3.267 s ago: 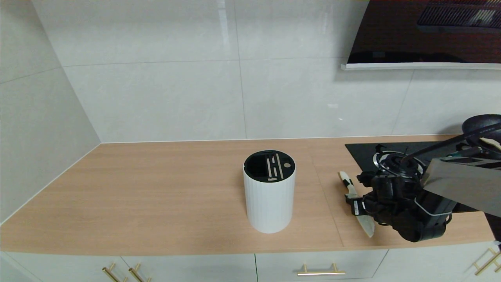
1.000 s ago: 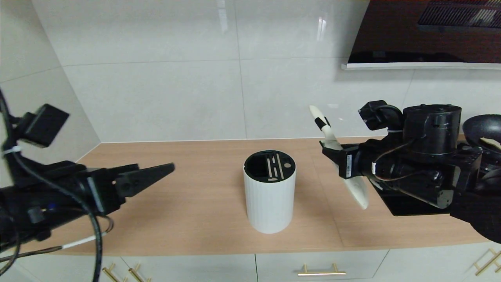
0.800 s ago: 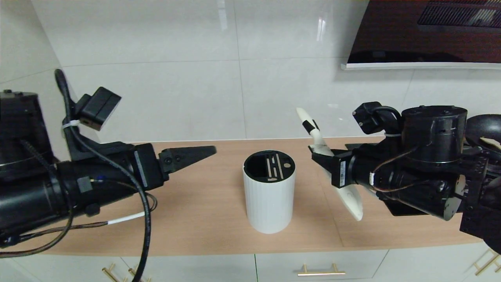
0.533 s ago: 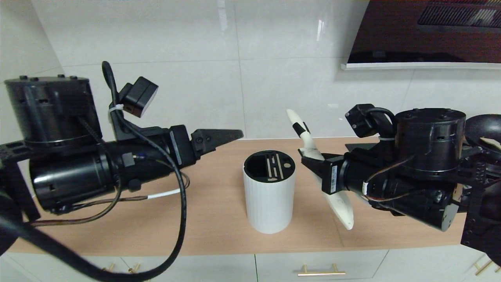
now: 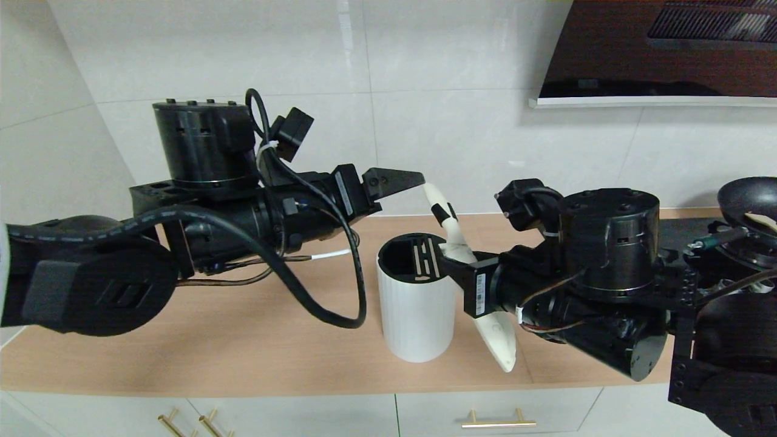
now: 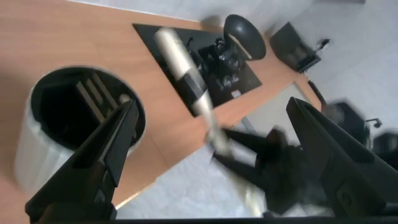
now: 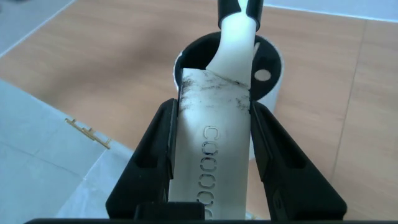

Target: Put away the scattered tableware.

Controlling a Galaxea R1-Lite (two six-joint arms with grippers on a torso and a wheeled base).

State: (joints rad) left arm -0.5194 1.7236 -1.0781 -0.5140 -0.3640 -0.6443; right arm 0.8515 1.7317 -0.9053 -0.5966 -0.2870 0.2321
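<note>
Matt black throughout. Carries a drum-shaped joint housing (image 5: 203,142) at upper left, ringed with small screws on top, and a second drum (image 5: 607,233) right of centre. Trails thick black cables (image 5: 303,285) in a loop, plus a thin white-sleeved wire (image 5: 331,254). Bears a white barcode label (image 5: 479,294) behind the right gripper (image 5: 459,262). Tapers at the left gripper (image 5: 416,179) into wedge fingers (image 5: 391,180). Wears a small boxy camera (image 5: 292,126), fixed with a white tie.

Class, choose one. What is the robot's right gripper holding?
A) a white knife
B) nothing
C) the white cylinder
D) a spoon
A: the right gripper's fingers are shut on the white knife, held in the air beside the white knife holder.
</note>
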